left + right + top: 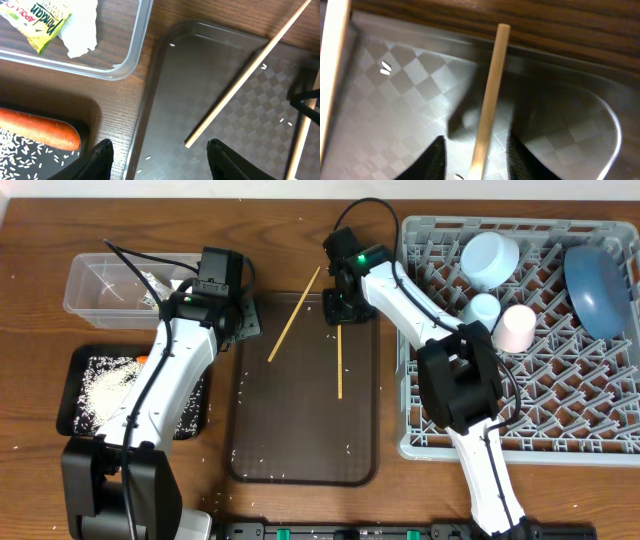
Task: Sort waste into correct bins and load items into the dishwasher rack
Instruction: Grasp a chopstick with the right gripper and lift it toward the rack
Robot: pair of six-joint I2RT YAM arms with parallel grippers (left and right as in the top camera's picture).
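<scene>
Bright, even light fr above; soft shadows; rt wrist view blurred.

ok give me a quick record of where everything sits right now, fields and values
rack: large blue bowl, small light-blue bowl, light-blue cup, pink cup inside
serving tray: slanted chopstick, straight chopstick, stray rice grains
clear tub: wrapper, tissue
black tray: rice, carrot
left gripper: open, above serving tray's left edge
right gripper: open, straddling straight chopstick's end, not yet gripping

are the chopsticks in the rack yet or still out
Out: one chopstick lies on the brown tray, its end inside the right claw; the other chopstick lies slanted beside it. The rack holds neither.
</scene>
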